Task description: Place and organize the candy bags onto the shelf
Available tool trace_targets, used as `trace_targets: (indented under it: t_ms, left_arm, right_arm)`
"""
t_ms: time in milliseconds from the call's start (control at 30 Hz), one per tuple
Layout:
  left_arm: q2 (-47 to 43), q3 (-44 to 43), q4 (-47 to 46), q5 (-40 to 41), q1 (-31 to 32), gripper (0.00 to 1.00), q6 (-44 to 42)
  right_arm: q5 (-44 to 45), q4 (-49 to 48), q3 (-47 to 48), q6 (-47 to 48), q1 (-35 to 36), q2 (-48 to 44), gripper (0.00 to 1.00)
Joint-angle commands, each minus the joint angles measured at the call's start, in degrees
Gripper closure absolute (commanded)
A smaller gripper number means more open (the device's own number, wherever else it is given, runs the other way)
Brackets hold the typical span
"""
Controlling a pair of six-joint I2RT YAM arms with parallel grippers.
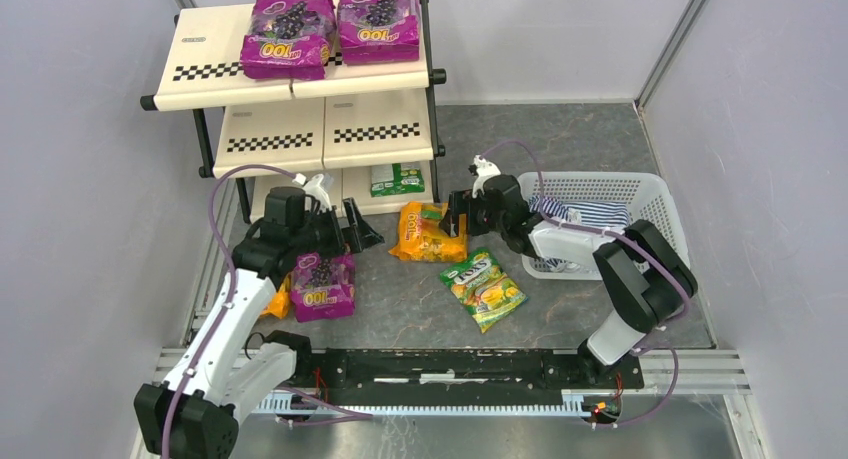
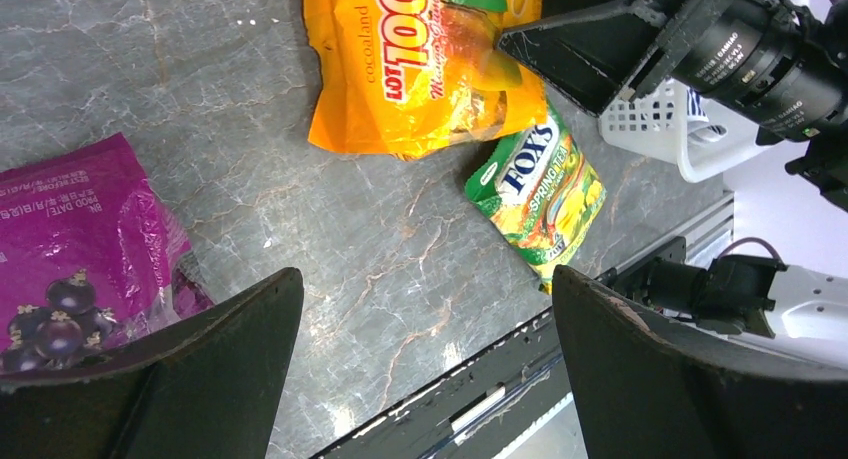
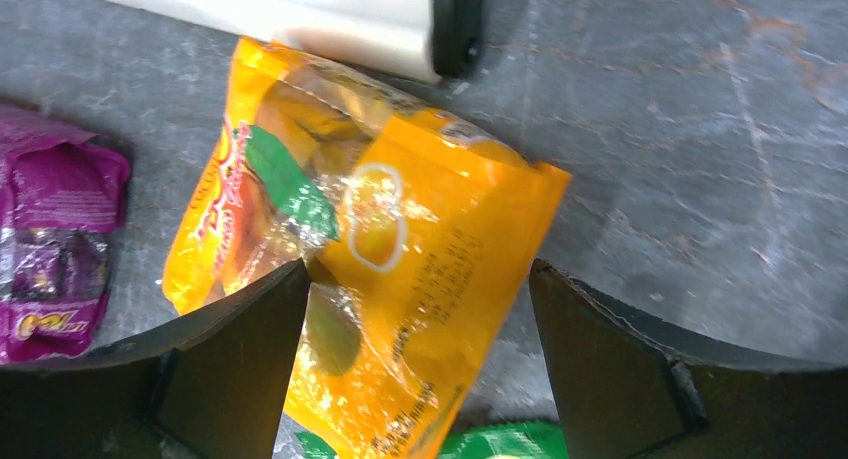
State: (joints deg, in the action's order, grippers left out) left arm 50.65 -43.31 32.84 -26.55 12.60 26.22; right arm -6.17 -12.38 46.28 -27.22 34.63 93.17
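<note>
Two purple candy bags (image 1: 290, 34) (image 1: 378, 19) lie on the top tier of the shelf (image 1: 205, 49), and a green bag (image 1: 397, 179) lies on the bottom tier. On the floor are an orange bag (image 1: 428, 233) (image 3: 400, 229), a green bag (image 1: 483, 289) (image 2: 540, 189) and a purple bag (image 1: 322, 285) (image 2: 70, 249). Another orange bag (image 1: 278, 302) peeks out under the left arm. My right gripper (image 1: 456, 217) (image 3: 418, 269) is open low over the orange bag, one finger above it and the other just past its edge. My left gripper (image 1: 358, 229) (image 2: 428, 274) hangs open over bare floor beside the purple bag.
A white mesh basket (image 1: 650, 194) (image 2: 680, 144) with a blue-white striped cloth (image 1: 590, 214) stands at the right, behind the right arm. The shelf's middle tier (image 1: 320, 129) holds nothing. The black base rail (image 1: 450, 364) runs along the near edge.
</note>
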Motion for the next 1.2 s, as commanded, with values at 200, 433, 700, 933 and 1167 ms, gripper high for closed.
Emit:
trace_targets:
  t_ms: [200,433,700,933,1167]
  left_arm:
    - [6.6,5.6,-9.6,-1.5,0.9,0.0,9.1]
    - [9.0,5.6,-11.2,3.7,3.1,0.0,11.8]
    - [14.9,5.9,-17.7,10.5,11.2,0.02,17.6]
    - [19.6,10.3,-30.1,10.7,14.9,0.08,26.0]
    - [20.2,8.5,-32.7,14.7,24.5,0.09,30.1]
  right_arm:
    - [-19.1,-8.5,3.8,7.6,-0.9,6.0,0.25]
    - [-29.5,-10.6,1.8,16.9,-0.4,6.0,0.33]
    - [-22.8,-6.9,5.5,15.0,-1.5,6.8,0.31]
    - [-17.1,5.4,9.2,15.2,-3.9,4.7,0.26]
    - [-15.3,6.5,8.9,13.5,-4.1,3.4,0.25]
